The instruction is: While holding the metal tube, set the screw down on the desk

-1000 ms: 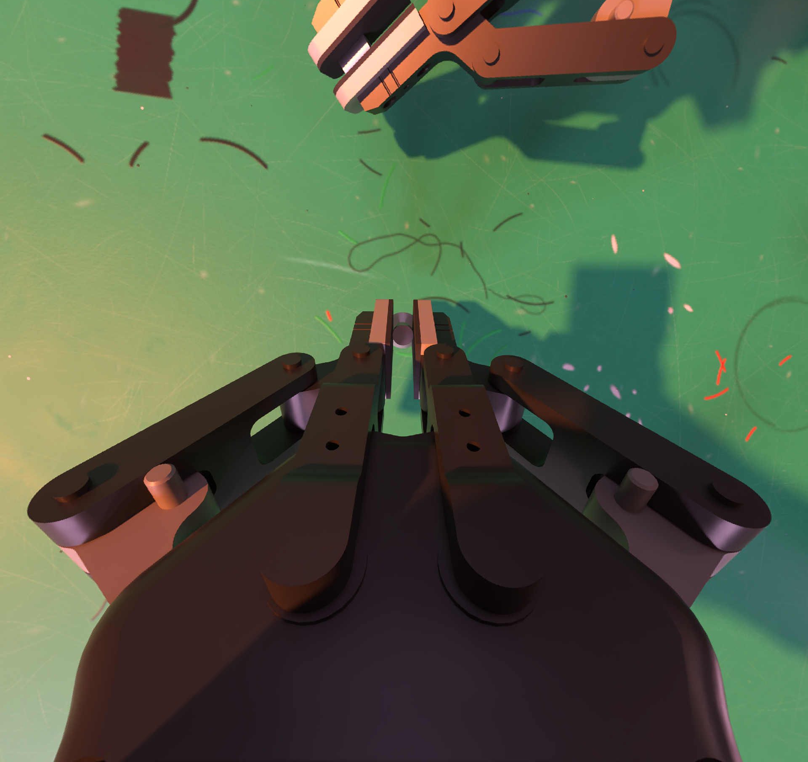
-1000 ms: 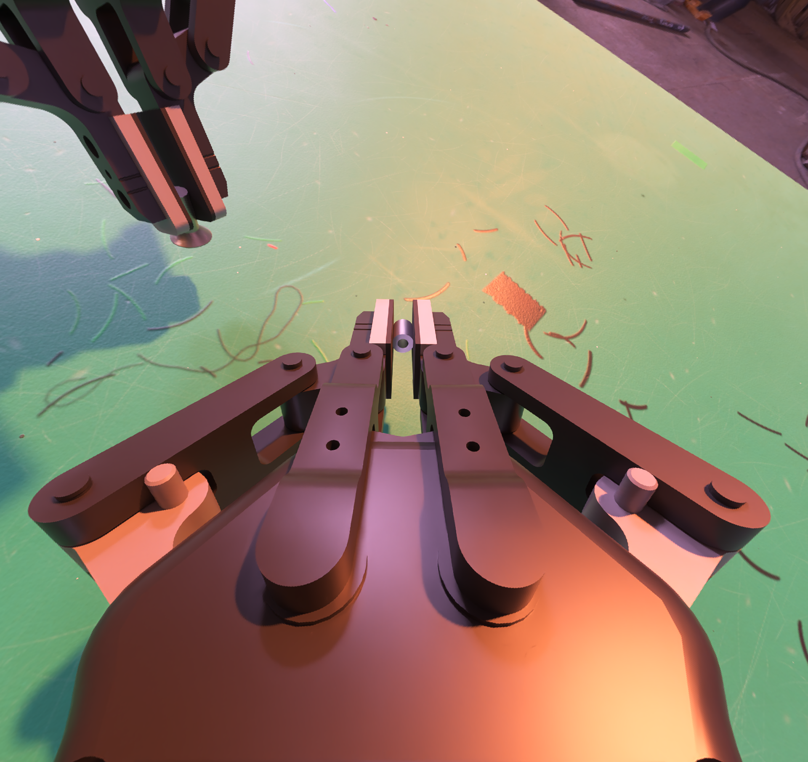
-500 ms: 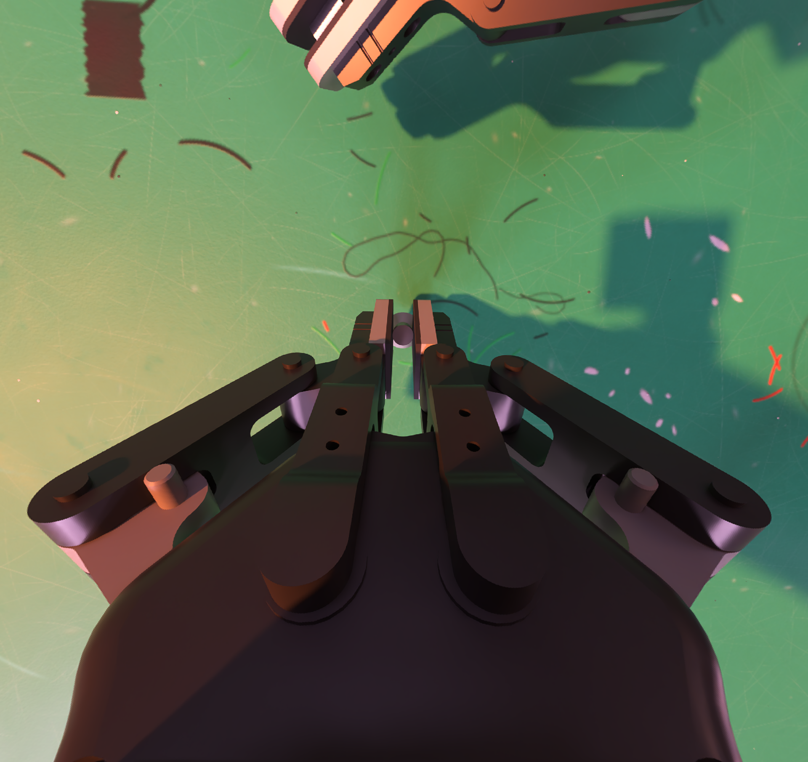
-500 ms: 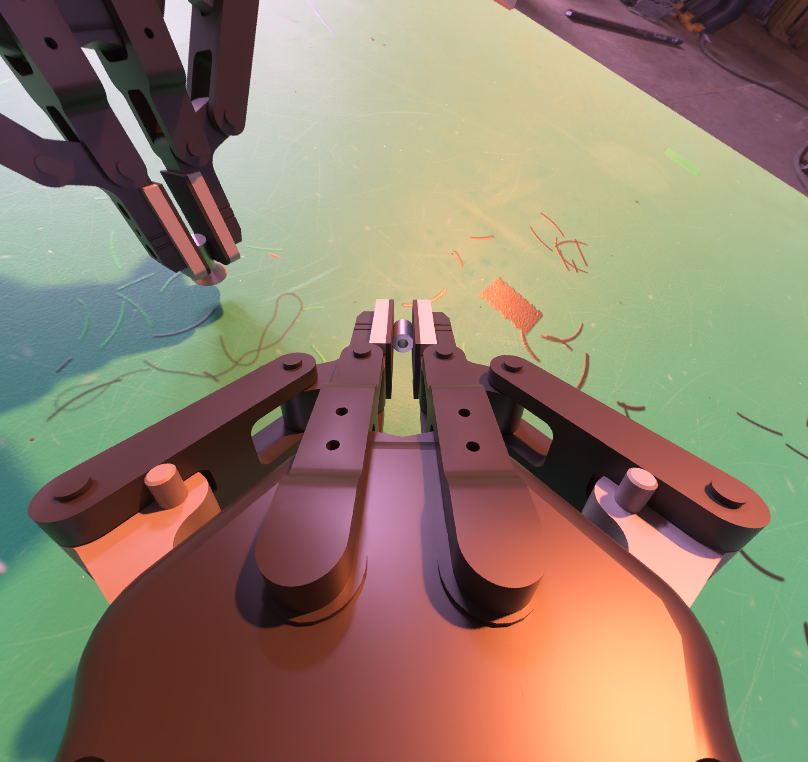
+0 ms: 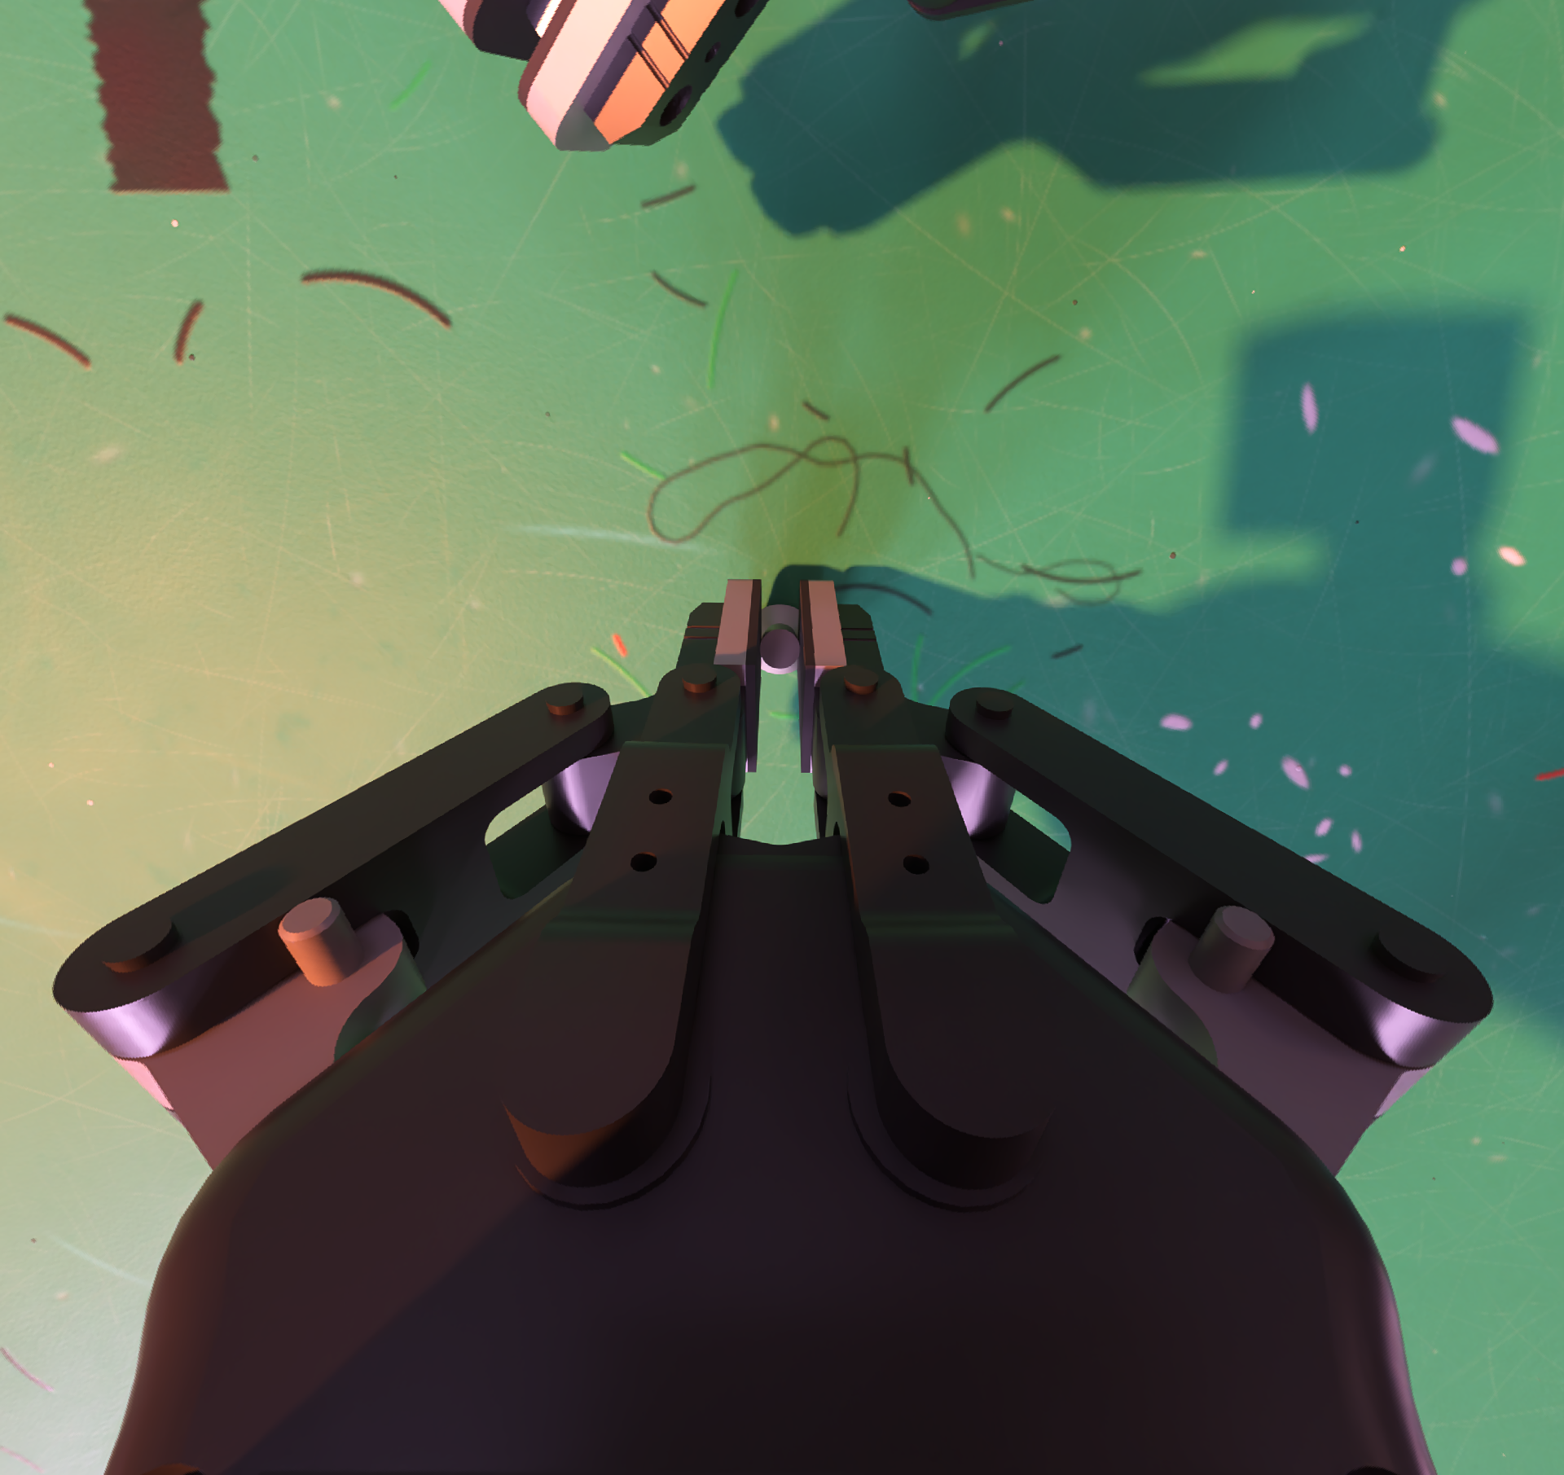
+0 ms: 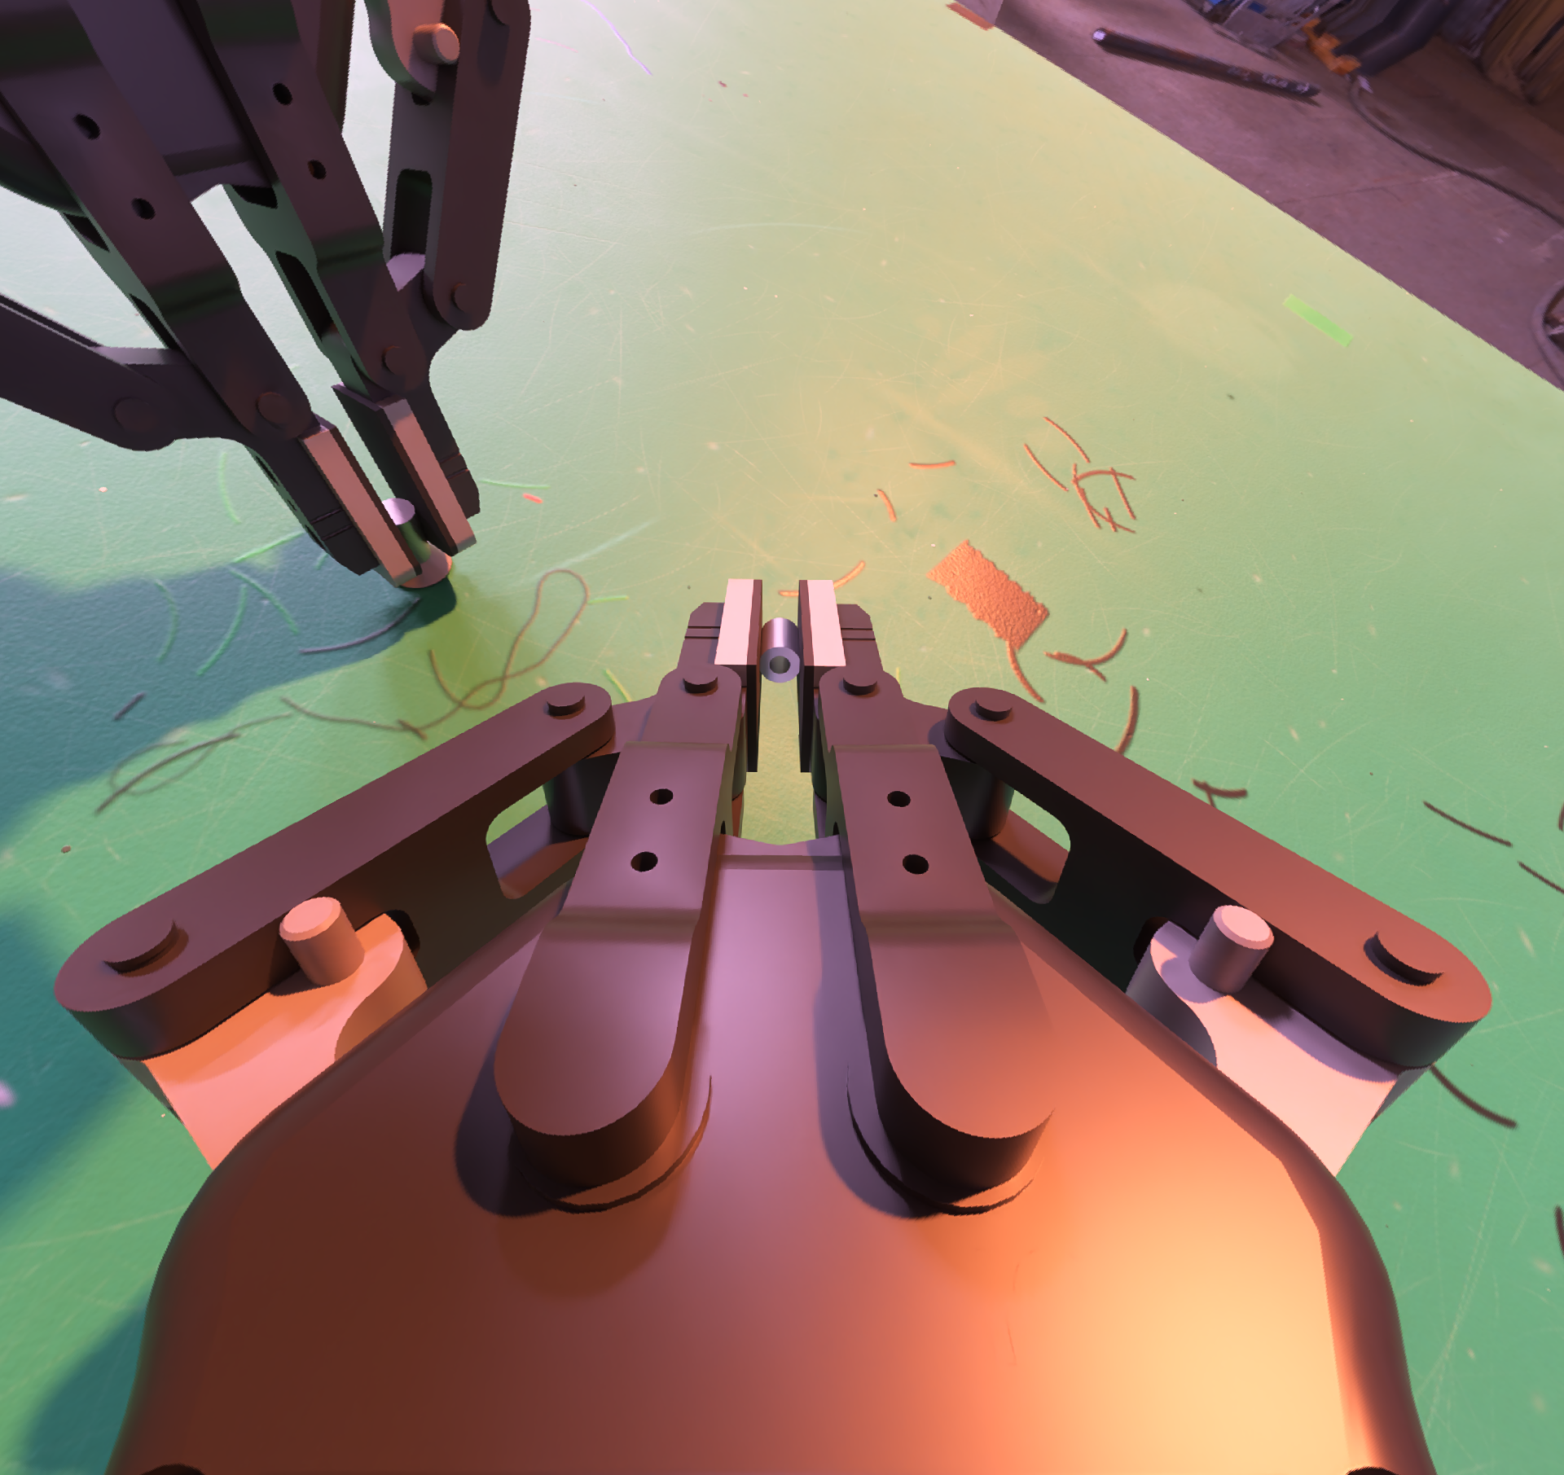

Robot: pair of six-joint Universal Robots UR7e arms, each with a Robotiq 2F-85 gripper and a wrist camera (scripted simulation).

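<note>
My left gripper [image 5: 779, 622] is shut on a small grey screw [image 5: 779, 647], seen end-on between the pads. In the right wrist view the left gripper [image 6: 415, 542] points down at the green desk [image 6: 846, 292], and the screw's flat head [image 6: 423, 567] touches or nearly touches the surface. My right gripper [image 6: 779, 626] is shut on a short metal tube [image 6: 779, 656], held above the desk with its bore facing the camera. In the left wrist view the right gripper [image 5: 558, 38] hangs at the top edge.
A brown rough patch [image 6: 986, 601], also in the left wrist view [image 5: 156, 85], lies on the desk with thread scraps [image 5: 762, 487] and chips scattered around. The desk's far edge [image 6: 1185, 148] runs diagonally at the upper right, with floor clutter beyond.
The left gripper has lowered with the screw until its head reaches the desk. The right gripper with the tube has hardly moved; both stay shut.
</note>
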